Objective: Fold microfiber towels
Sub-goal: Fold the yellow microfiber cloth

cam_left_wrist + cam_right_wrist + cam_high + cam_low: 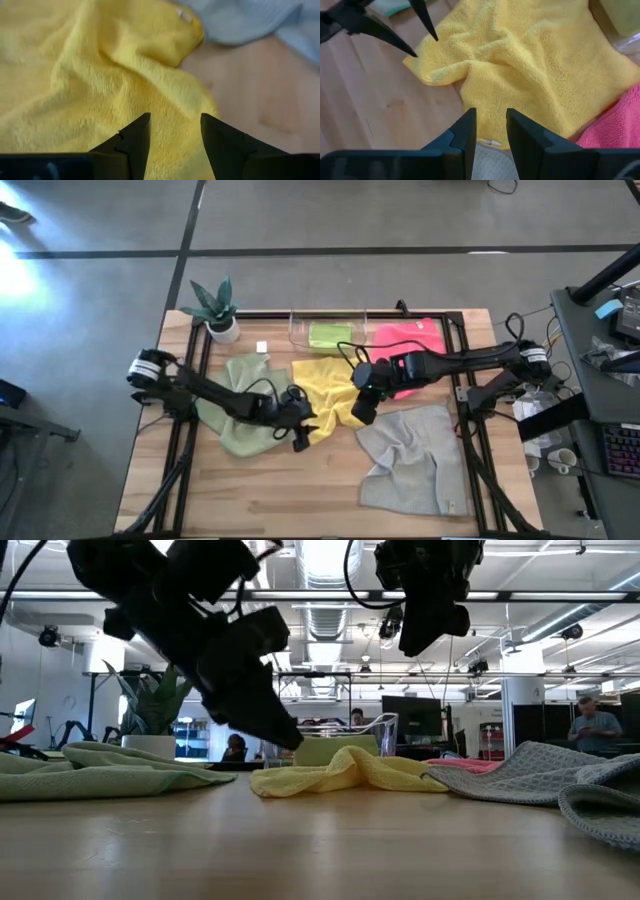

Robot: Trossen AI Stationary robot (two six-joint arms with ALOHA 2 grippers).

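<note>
At bench centre, the yellow towel lies crumpled between both arms. Left end effector, open and empty, hovers at its near corner; right end effector, part-open and empty, stands above its opposite edge.

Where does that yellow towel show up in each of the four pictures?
High view: yellow towel mid-table, between the two arms.
Low view: crumpled low heap at centre, in front of the clear bin.
Left wrist view: fills most of the picture.
Right wrist view: fills the upper middle.
Shared landmark: the grey towel borders it.
</note>
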